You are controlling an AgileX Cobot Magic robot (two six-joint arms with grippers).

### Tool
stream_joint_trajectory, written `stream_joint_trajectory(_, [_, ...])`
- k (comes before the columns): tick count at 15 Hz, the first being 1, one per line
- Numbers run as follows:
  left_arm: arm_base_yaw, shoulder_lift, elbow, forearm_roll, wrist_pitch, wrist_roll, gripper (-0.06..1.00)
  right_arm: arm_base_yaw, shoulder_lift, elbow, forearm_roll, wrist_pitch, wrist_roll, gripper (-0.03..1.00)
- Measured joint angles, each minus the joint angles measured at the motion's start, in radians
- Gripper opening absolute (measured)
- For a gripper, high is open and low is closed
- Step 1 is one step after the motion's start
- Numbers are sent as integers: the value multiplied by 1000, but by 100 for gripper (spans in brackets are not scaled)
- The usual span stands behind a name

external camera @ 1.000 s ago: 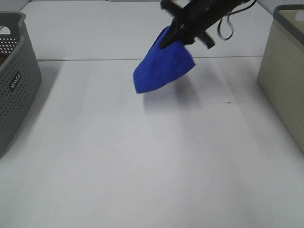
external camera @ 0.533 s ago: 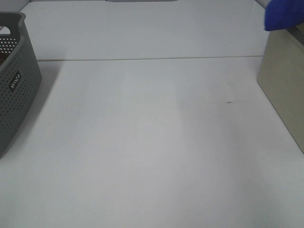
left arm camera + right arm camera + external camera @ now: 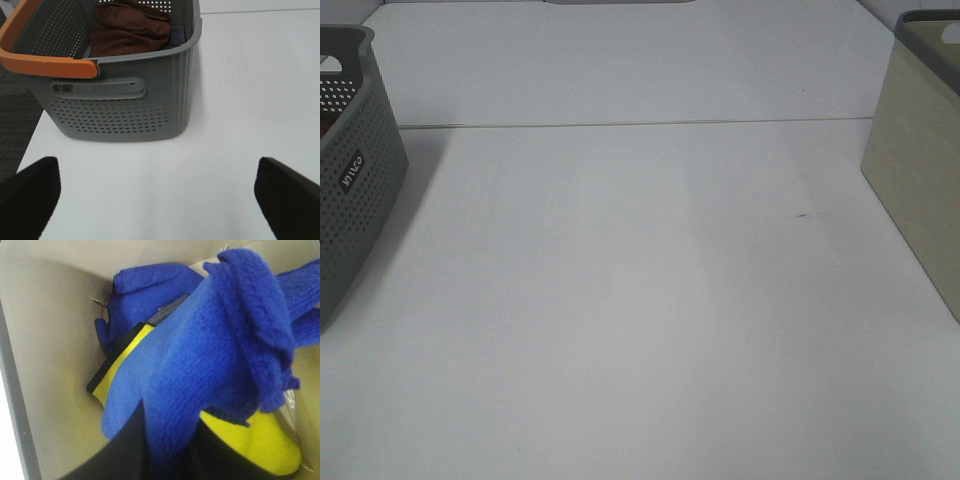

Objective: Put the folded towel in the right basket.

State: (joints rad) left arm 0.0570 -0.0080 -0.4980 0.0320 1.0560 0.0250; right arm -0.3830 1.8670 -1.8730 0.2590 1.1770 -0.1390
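Note:
The folded blue towel (image 3: pixel 220 350) hangs from my right gripper (image 3: pixel 165 452) inside the beige right basket (image 3: pixel 45 340). It is over a yellow towel (image 3: pixel 250 440) and another blue cloth (image 3: pixel 145 290) lying in the basket. The gripper's dark fingers (image 3: pixel 127 452) are closed on the towel. In the exterior high view only the right basket's side (image 3: pixel 920 170) shows; the towel and both arms are out of view. My left gripper (image 3: pixel 157 192) is open and empty above the table, near the grey left basket (image 3: pixel 125 105).
The grey perforated basket (image 3: pixel 350 170) with an orange handle (image 3: pixel 45 62) stands at the table's left edge and holds a brown towel (image 3: pixel 130 27). A white table (image 3: pixel 640 300) lies between the two baskets.
My right arm carried the blue towel from above the table's middle to the right, over the beige basket's rim and out of the exterior view. Now the towel is inside the basket.

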Motion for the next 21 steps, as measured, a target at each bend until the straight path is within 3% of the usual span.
stream_joint_trajectory(2, [0,0,0,0,0,0,98,6,7,0,-1,-7,0,53])
stream_joint_trajectory(3, [0,0,0,0,0,0,98,10,9,0,-5,-8,-8,79])
stream_joint_trajectory(5, [0,0,0,0,0,0,98,15,9,0,29,-6,-27,94])
stream_joint_trajectory(8, [0,0,0,0,0,0,98,31,-29,0,171,14,-61,98])
stream_joint_trajectory(14, [0,0,0,0,0,0,98,346,-110,0,138,27,57,98])
stream_joint_trajectory(17, [0,0,0,0,0,0,98,440,-110,0,142,-66,48,98])
stream_joint_trajectory(19, [0,0,0,0,0,0,98,445,-110,0,24,-81,74,98])
stream_joint_trajectory(21, [0,0,0,0,0,0,98,445,-125,29,-220,-5,211,98])
